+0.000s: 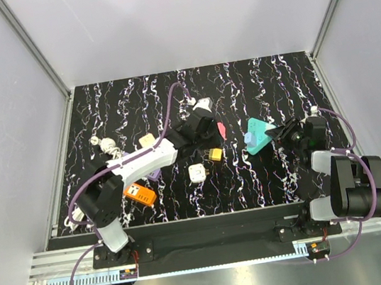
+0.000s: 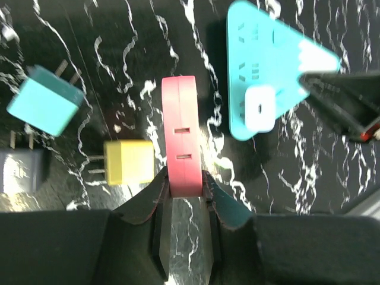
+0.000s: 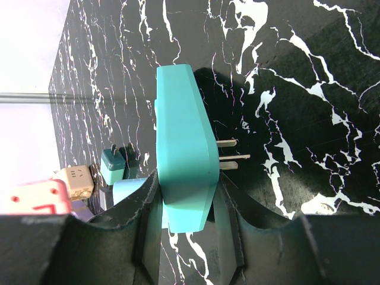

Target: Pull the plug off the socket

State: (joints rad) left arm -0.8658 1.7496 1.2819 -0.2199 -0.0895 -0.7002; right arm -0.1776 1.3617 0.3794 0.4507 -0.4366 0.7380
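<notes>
The teal triangular socket (image 1: pixel 260 135) (image 2: pixel 264 59) (image 3: pixel 184 148) is held mostly flat, its metal prongs (image 3: pixel 231 155) pointing away. A pale blue-white plug (image 2: pixel 260 108) (image 3: pixel 127 191) sits pushed into its slotted face. My right gripper (image 1: pixel 280 134) (image 3: pixel 187 202) is shut on the socket's narrow corner. My left gripper (image 1: pixel 212 131) (image 2: pixel 184 184) is shut on the end of a pink adaptor block (image 2: pixel 180 136) (image 1: pixel 222 130) with two slots, just left of the socket and apart from it.
Loose plugs lie around: yellow (image 1: pixel 215 154) (image 2: pixel 127 161), teal (image 2: pixel 46 100) (image 3: pixel 113 166), grey (image 2: pixel 21 169), white (image 1: pixel 196 173), a beige cube (image 1: pixel 147 140) and an orange one (image 1: pixel 141 193). A white plug (image 1: pixel 202 103) lies in front of the left gripper, a corded plug (image 1: pixel 105 144) at far left.
</notes>
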